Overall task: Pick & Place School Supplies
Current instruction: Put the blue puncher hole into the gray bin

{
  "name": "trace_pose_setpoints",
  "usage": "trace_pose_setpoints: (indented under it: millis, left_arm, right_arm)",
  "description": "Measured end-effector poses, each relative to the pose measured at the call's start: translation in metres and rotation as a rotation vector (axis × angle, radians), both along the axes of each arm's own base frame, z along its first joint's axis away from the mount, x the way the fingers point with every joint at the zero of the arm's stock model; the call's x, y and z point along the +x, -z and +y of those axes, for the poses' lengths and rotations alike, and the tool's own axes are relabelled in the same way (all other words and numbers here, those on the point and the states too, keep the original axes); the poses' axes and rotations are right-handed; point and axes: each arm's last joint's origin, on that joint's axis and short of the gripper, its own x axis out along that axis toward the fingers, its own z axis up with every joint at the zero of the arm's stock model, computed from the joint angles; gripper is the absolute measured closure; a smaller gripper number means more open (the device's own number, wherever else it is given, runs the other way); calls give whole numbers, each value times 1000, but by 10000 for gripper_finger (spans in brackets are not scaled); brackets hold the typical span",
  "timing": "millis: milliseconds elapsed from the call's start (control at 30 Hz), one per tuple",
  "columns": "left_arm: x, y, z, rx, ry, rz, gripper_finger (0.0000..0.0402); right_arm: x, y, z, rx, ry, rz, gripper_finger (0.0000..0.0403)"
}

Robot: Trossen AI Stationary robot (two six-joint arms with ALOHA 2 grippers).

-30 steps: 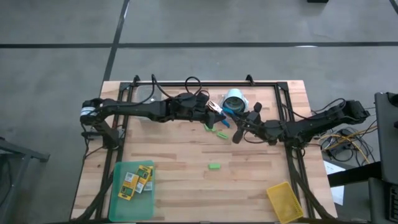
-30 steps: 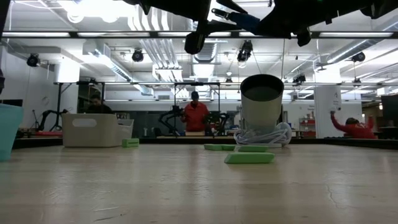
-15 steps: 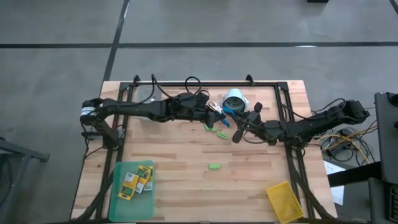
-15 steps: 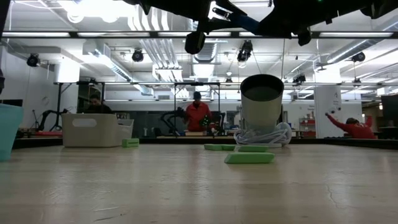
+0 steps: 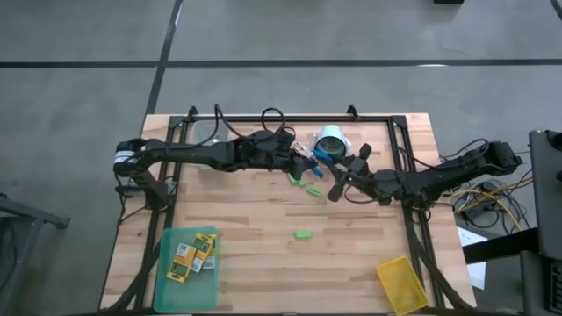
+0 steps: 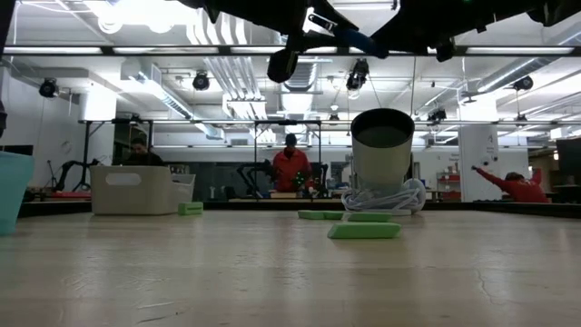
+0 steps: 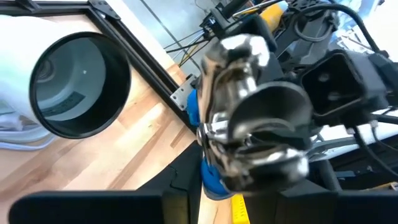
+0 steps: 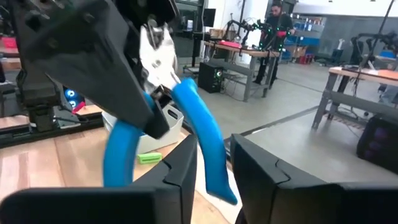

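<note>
Crayon boxes (image 5: pixel 193 254) sit in the tray (image 5: pixel 164 278) at the desk's (image 5: pixel 263 263) front left, the bin (image 5: pixel 403 283) front right, the cup (image 5: pixel 331 140) at the rear.

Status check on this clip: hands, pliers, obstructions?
Left hand shut on pliers, lifted above table. Right hand open at handles. Cup close behind.

Table level: white cup (image 6: pixel 382 154) upright at about 1 o'clock, white cord (image 6: pixel 386 198) coiled at its base. Green eraser block (image 6: pixel 364 231) flat in front of it, two more (image 6: pixel 321 215) just behind. Arms cross at 12 o'clock, pliers (image 6: pixel 340 27) with blue handles up there. Person in red (image 6: pixel 290 168) in background.
</note>
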Motion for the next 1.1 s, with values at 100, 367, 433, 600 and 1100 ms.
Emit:
trace_pose_setpoints:
  millis: [100, 367, 433, 600, 1100]
  left_arm:
    - [0, 0, 0, 0, 0, -4, 312]
    - [0, -1, 0, -1, 6, -11, 312]
    - [0, -1, 0, -1, 6, -10, 312]
    - [0, -1, 0, -2, 7, -12, 312]
    - [0, -1, -1, -3, 9, -14, 312]
  right_arm:
    - [0, 0, 0, -1, 0, 2, 286]
    - [0, 0, 0, -2, 0, 4, 236]
    - [0, 0, 0, -3, 0, 5, 225]
    - [0, 0, 0, -3, 0, 6, 201]
    - [0, 0, 0, -13, -2, 14, 181]
